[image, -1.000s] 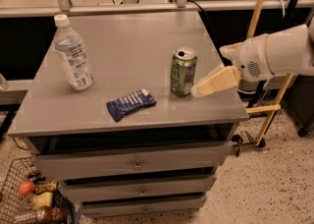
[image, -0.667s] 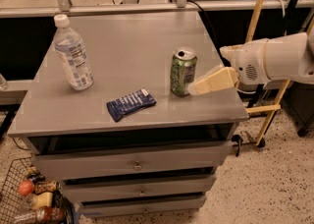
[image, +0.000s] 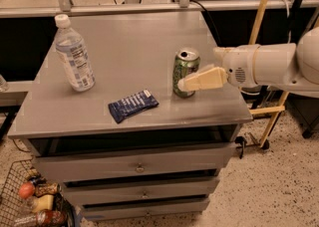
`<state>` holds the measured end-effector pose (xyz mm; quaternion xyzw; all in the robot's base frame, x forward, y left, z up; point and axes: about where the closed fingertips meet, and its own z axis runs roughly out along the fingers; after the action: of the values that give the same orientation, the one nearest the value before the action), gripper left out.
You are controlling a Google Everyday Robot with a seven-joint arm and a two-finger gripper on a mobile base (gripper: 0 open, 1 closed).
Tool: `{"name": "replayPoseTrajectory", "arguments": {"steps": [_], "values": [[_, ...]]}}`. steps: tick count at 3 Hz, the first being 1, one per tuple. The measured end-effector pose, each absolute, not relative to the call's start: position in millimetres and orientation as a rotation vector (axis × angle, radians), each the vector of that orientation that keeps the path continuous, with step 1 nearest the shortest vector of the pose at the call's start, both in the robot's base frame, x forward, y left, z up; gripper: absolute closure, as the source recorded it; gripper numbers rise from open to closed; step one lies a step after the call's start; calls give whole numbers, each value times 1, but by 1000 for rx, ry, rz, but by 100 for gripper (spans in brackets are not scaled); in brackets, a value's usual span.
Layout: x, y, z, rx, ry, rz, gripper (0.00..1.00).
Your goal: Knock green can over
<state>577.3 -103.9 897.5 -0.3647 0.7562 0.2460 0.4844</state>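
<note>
The green can stands upright on the right part of the grey cabinet top, its silver top with the opening facing up. My gripper is cream coloured and reaches in from the right on a white arm. Its front finger overlaps the front of the can, well above the cabinet top.
A clear water bottle with a white cap stands at the left. A dark blue snack wrapper lies flat in front of the can, to its left. A wire basket with items sits on the floor at lower left. Wooden poles lean at the right.
My gripper has moved left, from a little apart from the can to where its front finger overlaps the front of the can. The can still stands upright in the same place.
</note>
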Motion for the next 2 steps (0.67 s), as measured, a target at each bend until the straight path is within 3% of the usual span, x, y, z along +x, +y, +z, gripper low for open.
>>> {"name": "replayPoseTrajectory", "arguments": {"steps": [1, 2], "values": [[584, -91, 896, -885, 1821, 623, 0], [591, -80, 892, -890, 1805, 640, 18]]}}
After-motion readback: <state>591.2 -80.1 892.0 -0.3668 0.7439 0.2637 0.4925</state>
